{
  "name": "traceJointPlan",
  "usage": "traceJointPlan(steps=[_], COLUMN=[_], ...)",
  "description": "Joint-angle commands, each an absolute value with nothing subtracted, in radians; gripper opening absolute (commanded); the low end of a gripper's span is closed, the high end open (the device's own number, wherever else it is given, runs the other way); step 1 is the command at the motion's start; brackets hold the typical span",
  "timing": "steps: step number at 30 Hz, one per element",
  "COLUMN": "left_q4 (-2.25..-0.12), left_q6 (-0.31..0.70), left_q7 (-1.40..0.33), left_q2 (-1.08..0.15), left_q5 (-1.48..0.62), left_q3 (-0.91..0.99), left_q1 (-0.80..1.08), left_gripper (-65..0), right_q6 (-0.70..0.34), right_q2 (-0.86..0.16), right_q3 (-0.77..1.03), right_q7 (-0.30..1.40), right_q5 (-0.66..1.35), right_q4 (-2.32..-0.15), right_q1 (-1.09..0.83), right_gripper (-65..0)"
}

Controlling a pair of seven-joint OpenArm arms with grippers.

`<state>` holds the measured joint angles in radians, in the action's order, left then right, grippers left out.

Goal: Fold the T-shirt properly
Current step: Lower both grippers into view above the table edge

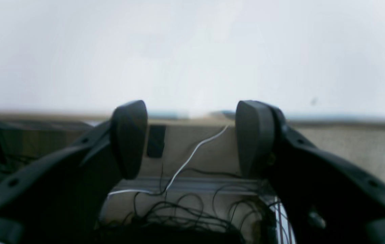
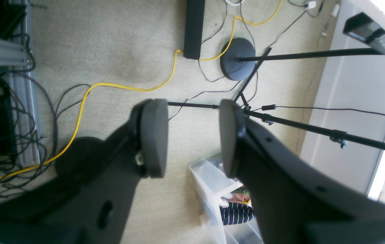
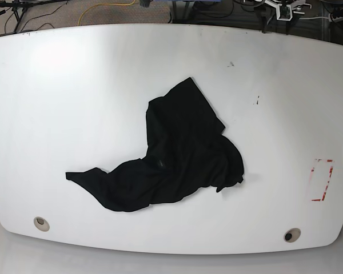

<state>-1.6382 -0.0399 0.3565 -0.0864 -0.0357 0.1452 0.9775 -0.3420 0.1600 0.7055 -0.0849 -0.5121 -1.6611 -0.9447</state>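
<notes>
The black T-shirt (image 3: 177, 154) lies crumpled in a heap on the white table (image 3: 74, 85), near the middle, with one part trailing toward the front left. My left gripper shows at the top edge of the base view. In the left wrist view my left gripper (image 1: 191, 122) is open with nothing between its pads, pointing along a blurred white surface (image 1: 192, 51). Seen from the right wrist, my right gripper (image 2: 191, 115) also stands open and empty, over the carpeted floor off the table. The shirt is out of both wrist views.
A red-outlined mark (image 3: 322, 180) sits near the table's right edge, and two round holes (image 3: 41, 222) (image 3: 291, 234) near its front. Below the right gripper lie a yellow cable (image 2: 111, 86), a stand's round base (image 2: 237, 63) and a clear plastic box (image 2: 219, 200).
</notes>
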Motion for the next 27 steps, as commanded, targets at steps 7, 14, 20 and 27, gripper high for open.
traceJointPlan(steps=[7, 14, 20, 27], left_q4=[-1.676, -1.737, -1.774, -1.789], left_q6=[-0.040, -0.040, -0.038, -0.039], left_q7=[0.353, 0.360, 0.359, 0.364], left_q2=[-0.093, -0.096, -0.097, -0.098], left_q5=[-0.035, -0.028, -0.027, -0.029], left_q3=[0.158, 0.161, 0.166, 0.173], left_q1=[0.960, 0.946, 0.935, 0.924], left_gripper=[-25.6, -25.5, -25.6, -25.8], right_q6=[-0.345, -0.352, -0.354, -0.350], right_q2=[0.157, 0.157, 0.157, 0.157], right_q3=[0.686, 0.641, 0.612, 0.565], right_q7=[-0.090, -0.080, -0.074, -0.077], right_q5=[-0.507, -0.500, -0.497, -0.497], right_q4=[-1.682, -1.719, -1.733, -1.715], right_q1=[-0.898, -0.845, -0.823, -0.802], right_gripper=[-41.3, -41.3, -41.3, -41.4])
